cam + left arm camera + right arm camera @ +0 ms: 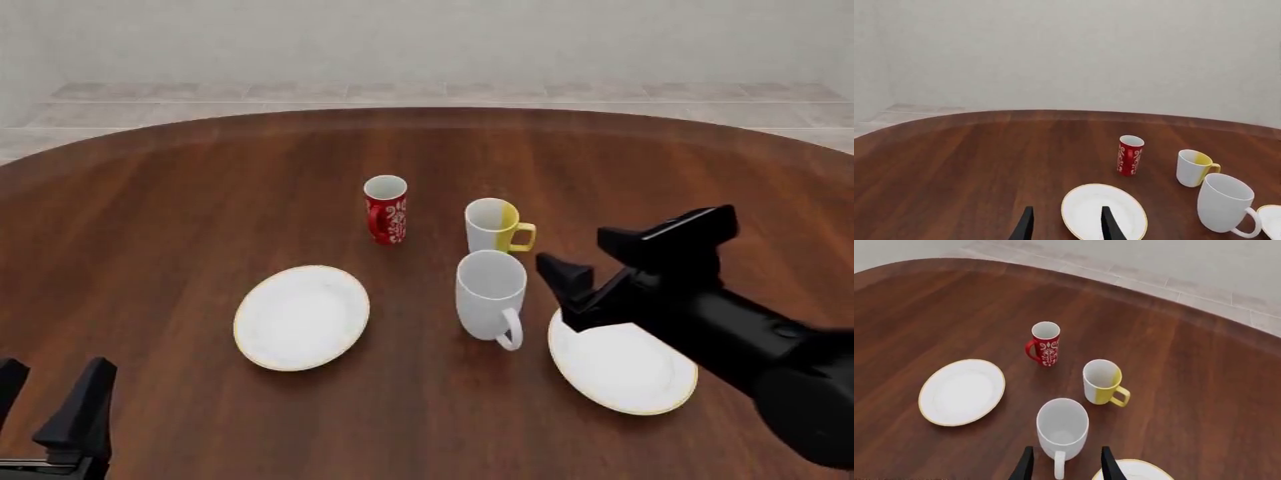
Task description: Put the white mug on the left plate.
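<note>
The white mug (490,293) stands upright mid-table between the two plates, its handle turned toward the near right. The left plate (303,317), white with a gold rim, lies bare to the mug's left. My right gripper (571,283) hovers open just right of the mug, slightly above it, holding nothing. In the right wrist view the white mug (1062,429) sits just ahead of the open right gripper (1066,468), with the left plate (962,391) off to one side. My left gripper (48,395) stays open at the near left corner. The left wrist view shows the left plate (1104,211) beyond the open left gripper (1066,227) and the white mug (1224,202).
A red patterned cup (386,209) and a white-and-yellow mug (495,225) stand just behind the white mug. A second gold-rimmed plate (622,366) lies under the right arm. The round wooden table (174,200) ends at a curved far edge.
</note>
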Controlling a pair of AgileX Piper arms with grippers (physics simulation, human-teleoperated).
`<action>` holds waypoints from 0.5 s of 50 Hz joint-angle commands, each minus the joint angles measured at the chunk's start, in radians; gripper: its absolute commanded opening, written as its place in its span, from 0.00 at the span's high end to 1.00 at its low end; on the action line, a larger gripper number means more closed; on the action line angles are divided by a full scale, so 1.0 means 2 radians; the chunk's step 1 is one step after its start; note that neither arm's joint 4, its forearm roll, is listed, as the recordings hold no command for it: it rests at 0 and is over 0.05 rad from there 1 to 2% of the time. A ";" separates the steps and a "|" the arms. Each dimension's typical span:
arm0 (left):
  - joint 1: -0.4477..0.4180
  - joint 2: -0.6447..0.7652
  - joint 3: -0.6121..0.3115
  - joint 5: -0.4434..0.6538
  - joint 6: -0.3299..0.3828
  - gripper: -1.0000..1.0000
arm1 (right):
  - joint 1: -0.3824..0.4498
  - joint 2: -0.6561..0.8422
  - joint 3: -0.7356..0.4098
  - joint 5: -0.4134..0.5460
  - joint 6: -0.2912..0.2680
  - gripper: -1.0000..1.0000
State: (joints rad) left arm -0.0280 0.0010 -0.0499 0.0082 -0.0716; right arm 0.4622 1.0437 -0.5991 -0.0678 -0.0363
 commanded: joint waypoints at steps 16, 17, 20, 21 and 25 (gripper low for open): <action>-0.001 0.000 0.000 0.000 -0.002 0.00 | 0.000 0.049 0.000 -0.019 -0.002 0.00; -0.001 0.000 0.000 0.000 -0.002 0.00 | 0.000 0.051 0.001 -0.020 -0.002 0.00; -0.001 0.000 -0.001 0.000 -0.003 0.00 | 0.000 0.059 0.000 -0.022 -0.002 0.00; -0.001 0.000 -0.001 0.000 -0.003 0.00 | 0.000 0.060 0.000 -0.022 -0.003 0.00; -0.001 0.000 -0.002 0.000 -0.004 0.00 | 0.002 0.065 -0.004 -0.021 -0.002 0.00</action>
State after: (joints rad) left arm -0.0292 0.0012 -0.0512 0.0081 -0.0765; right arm 0.4630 1.1413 -0.6009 -0.1040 -0.0402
